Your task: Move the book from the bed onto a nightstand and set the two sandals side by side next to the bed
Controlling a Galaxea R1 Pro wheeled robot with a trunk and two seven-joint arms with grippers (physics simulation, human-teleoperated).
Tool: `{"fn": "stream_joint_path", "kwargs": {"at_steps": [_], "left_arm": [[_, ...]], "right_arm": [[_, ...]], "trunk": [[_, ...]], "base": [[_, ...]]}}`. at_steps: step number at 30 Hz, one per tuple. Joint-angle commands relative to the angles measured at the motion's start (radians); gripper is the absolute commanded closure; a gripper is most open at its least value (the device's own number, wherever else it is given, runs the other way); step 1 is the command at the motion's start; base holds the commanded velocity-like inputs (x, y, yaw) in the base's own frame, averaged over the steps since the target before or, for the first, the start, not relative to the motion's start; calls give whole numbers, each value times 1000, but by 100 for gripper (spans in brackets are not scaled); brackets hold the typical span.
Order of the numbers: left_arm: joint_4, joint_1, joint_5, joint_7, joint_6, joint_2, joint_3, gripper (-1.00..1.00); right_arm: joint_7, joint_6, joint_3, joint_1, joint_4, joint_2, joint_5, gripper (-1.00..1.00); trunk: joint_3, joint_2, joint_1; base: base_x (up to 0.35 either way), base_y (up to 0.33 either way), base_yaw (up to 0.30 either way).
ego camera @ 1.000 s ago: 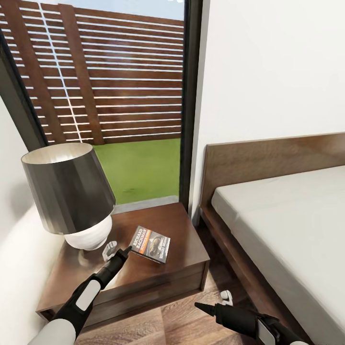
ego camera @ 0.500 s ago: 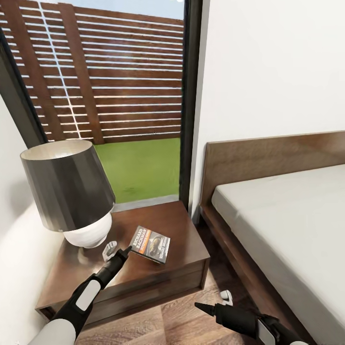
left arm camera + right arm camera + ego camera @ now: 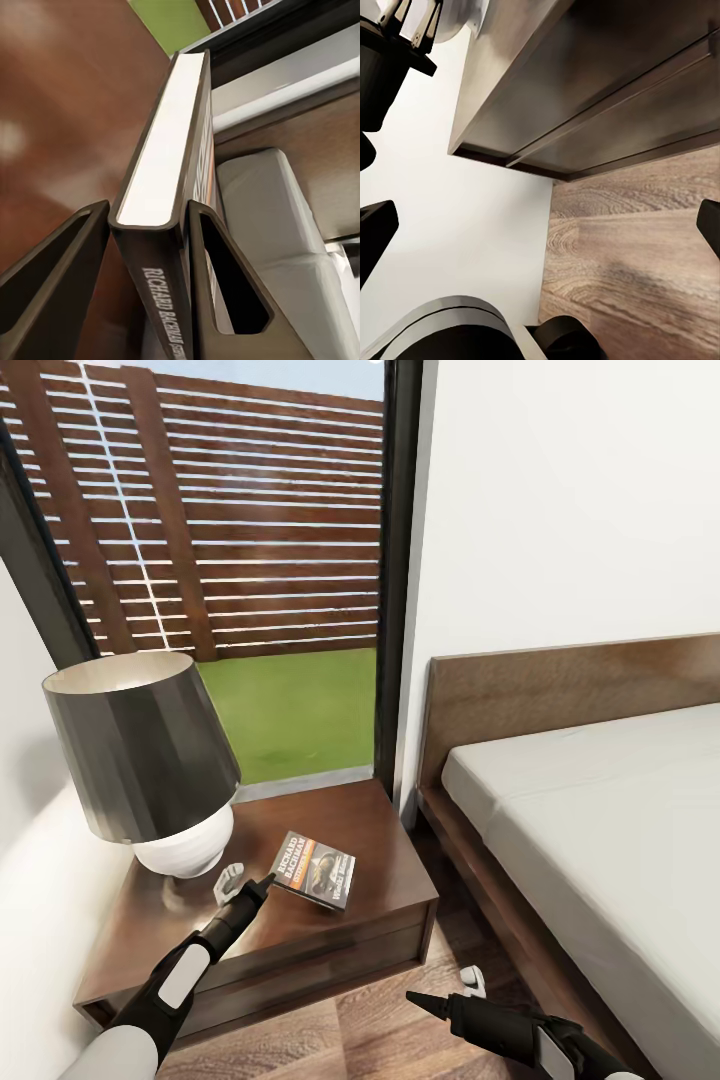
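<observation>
book (image 3: 319,869): held above nightstand (image 3: 390,830), off the bed (image 3: 600,800) | left end effector (image 3: 245,882): closed on the book's edge | right end effector (image 3: 452,988): apart, empty | left: set book down, sandals

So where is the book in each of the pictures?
Head view: the book is held over the nightstand, beside the lamp, in the left gripper.
Left wrist view: the book runs up the middle, its white page edge between the two fingers.
Right wrist view: I can't find the book here; the nightstand is seen from low down.
Shared landmark: the nightstand.
</observation>
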Motion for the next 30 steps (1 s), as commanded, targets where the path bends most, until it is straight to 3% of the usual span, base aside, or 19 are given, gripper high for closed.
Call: {"fn": "stream_joint_path", "kwargs": {"at_steps": [1, 24, 30], "left_arm": [[0, -1, 9, -4, 10, 0, 2, 100], [-1, -1, 8, -4, 21, 4, 3, 100], [-1, -1, 8, -4, 23, 13, 3, 100]], "right_arm": [[1, 9, 8, 0, -1, -1, -10, -100], [1, 9, 8, 0, -1, -1, -10, -100], [1, 9, 8, 0, -1, -1, -10, -100]], "trunk": [[-1, 0, 0], [-1, 0, 0], [-13, -28, 15]], "base": [[0, 0, 0], [0, 0, 0], [0, 0, 0]]}}
